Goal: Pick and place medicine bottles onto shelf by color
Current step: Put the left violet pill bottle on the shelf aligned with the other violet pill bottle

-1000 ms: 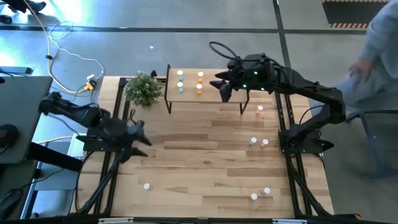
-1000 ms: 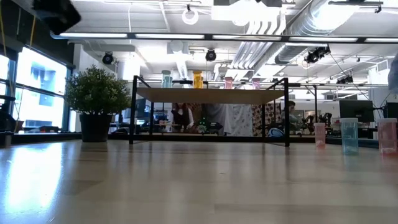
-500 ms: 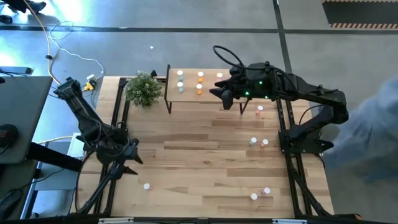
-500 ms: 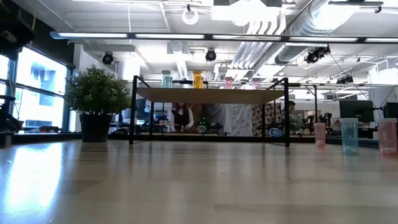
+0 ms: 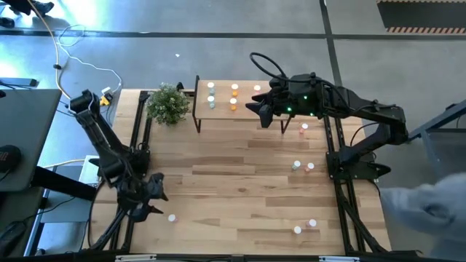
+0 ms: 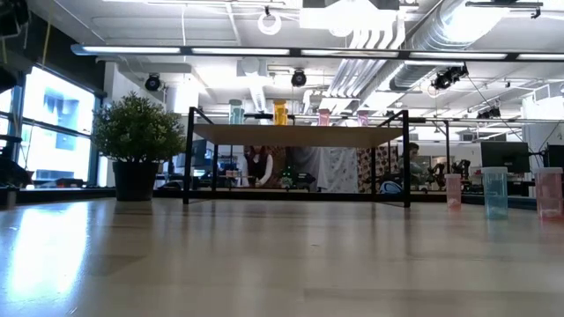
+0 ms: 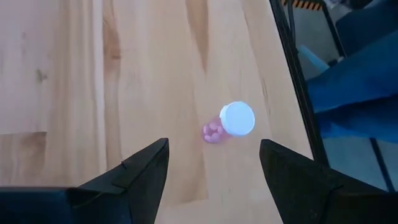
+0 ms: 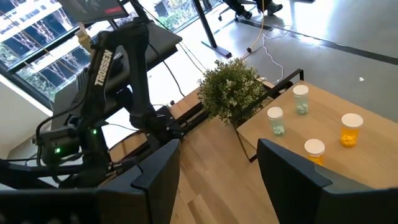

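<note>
A big wooden table (image 5: pixel 240 182) sits on a grey floor, filling the middle of the high view. At the upper middle of that view stands the small shelf (image 5: pixel 244 109) on black legs. A little green plant (image 5: pixel 168 102) stands just to the left of it.

On the shelf there are two pale green bottles (image 5: pixel 211 95) at the left side. Next to them are two orange bottles (image 5: pixel 234 97). In the low view, the bottles on the shelf show as a row along its top in the middle of the picture.

More bottles stand loose on the table. One pink bottle (image 5: pixel 172 217) is at the lower left. Some more are at the right side and lower right of the table, such as a pair (image 5: pixel 303 167) near the right arm's base.

The left gripper (image 5: pixel 149 198) is at the lower left of the high view, close to the pink bottle. Its fingers are spread apart and hold nothing. In the left wrist view, the pink bottle (image 7: pixel 230 122) stands on the wood between the two fingers without touching them.

The right gripper (image 5: pixel 261 108) hangs over the right end of the shelf, at the upper middle. Its fingers are spread apart too, with nothing in them.

A person's grey sleeve (image 5: pixel 426 207) shows at the lower right edge.
</note>
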